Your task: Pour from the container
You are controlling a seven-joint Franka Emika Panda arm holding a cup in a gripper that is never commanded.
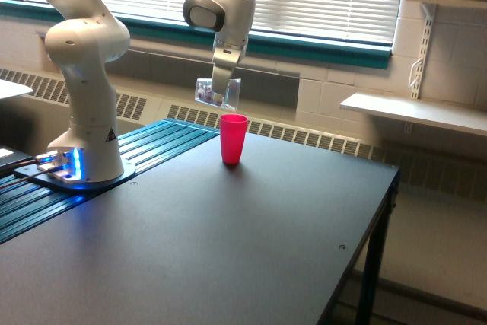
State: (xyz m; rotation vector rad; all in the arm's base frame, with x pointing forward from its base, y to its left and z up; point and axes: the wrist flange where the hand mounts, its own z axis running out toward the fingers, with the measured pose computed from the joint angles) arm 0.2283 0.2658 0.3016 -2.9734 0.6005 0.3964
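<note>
One gripper [220,90] clamps the clear cup [217,93], tilted, dark bits inside, just above and at ten o'clock of the upright pink cup [233,139] on the table [251,241].

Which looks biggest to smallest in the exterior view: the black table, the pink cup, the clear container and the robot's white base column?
1. black table
2. white base column
3. pink cup and clear container: these look about alike; the container, held tilted above the cup, may be slightly smaller, but I would not rank them.
</note>
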